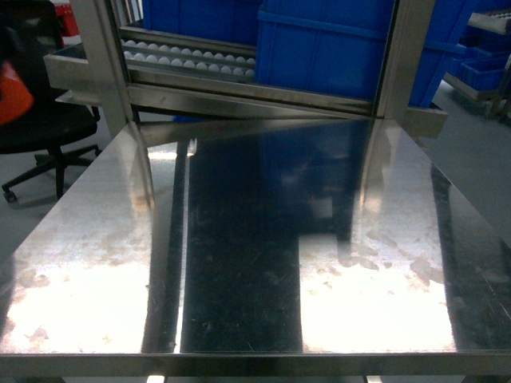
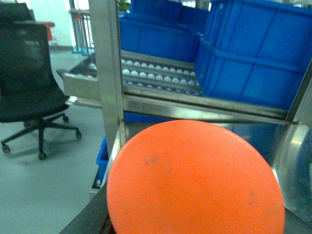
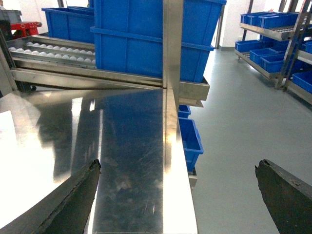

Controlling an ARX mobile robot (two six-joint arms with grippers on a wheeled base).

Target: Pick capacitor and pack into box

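With the right gripper (image 3: 178, 195) spread and the left closed on the capacitor (image 2: 195, 180), locate the box before moving over the steel table (image 1: 239, 263).

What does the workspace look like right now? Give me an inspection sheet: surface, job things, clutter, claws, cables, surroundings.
Surface: steel table, shiny, pale stains near the front.
Job's things: orange capacitor fills the left wrist view, very close to the camera; box nothing seen.
Clutter: nothing seen.
Claws: right claw open, above the table's edge; left claw closed on the capacitor.
Cables: nothing seen.
Surroundings: blue bins on a roller rack, office chair, shelves.
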